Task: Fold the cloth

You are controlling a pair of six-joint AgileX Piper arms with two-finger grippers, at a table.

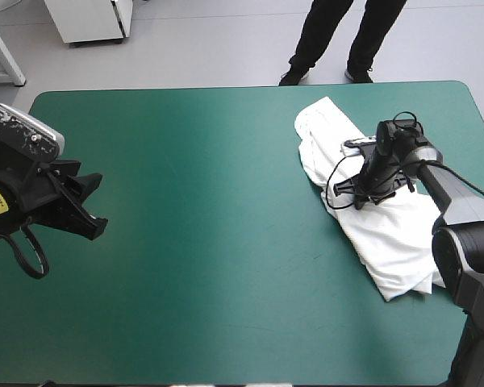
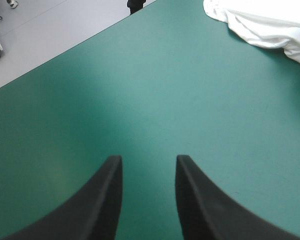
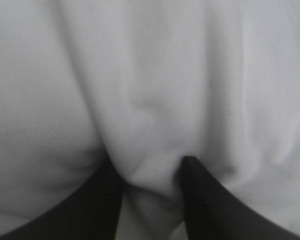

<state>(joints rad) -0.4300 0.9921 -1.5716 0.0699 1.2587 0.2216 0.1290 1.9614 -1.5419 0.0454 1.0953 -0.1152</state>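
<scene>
High view shows you the T-shirt [image 1: 391, 242] lying crumpled on the right part of the teal-green cover [image 1: 226, 210]. Its long axis goes from the far edge slantwise toward the near right corner. The right gripper [image 1: 369, 197] is down on its middle. Its black fingers [image 3: 205, 200] stand apart, with a ridge of cloth pushed up between them, not yet pinched. The left gripper [image 1: 95, 205] hangs well apart at the left edge, open and empty. I judge the right arm should take hold first.
</scene>
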